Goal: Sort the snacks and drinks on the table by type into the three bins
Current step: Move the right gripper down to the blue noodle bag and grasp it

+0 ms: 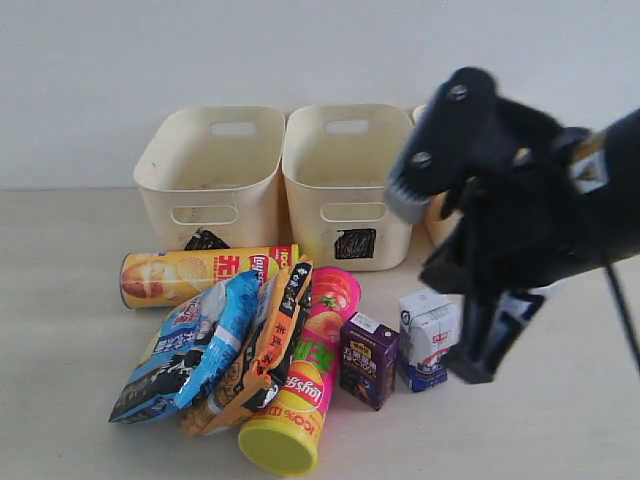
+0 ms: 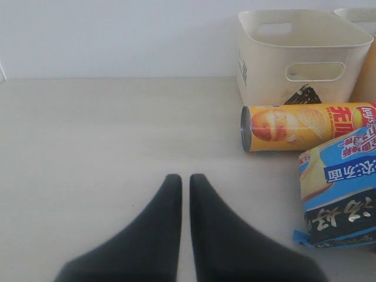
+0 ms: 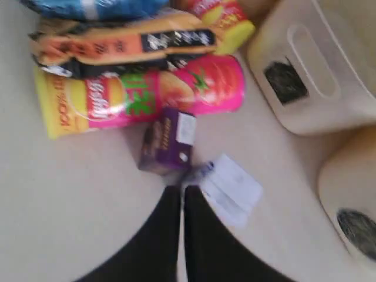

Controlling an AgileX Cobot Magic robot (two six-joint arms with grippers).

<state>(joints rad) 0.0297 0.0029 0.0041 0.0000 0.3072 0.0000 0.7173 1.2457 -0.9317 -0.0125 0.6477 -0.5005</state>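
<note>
Tube (image 1: 305,392), pink, with yellow-green lid (image 1: 276,447)

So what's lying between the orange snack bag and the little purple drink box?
The pink chip tube, lying on its side, sits between the orange bag and the purple carton. The exterior view shows it best.

We've got the wall (image 1: 150,60) up top, a plain, pale grey-white backdrop running from ten o'clock across to one o'clock in the exterior view. Over in the left wrist view the wall (image 2: 117,35) looks smooth and evenly lit. At nine o'clock we spot a thin dark sliver (image 2: 2,71) at its foot, too small to identify.
</note>
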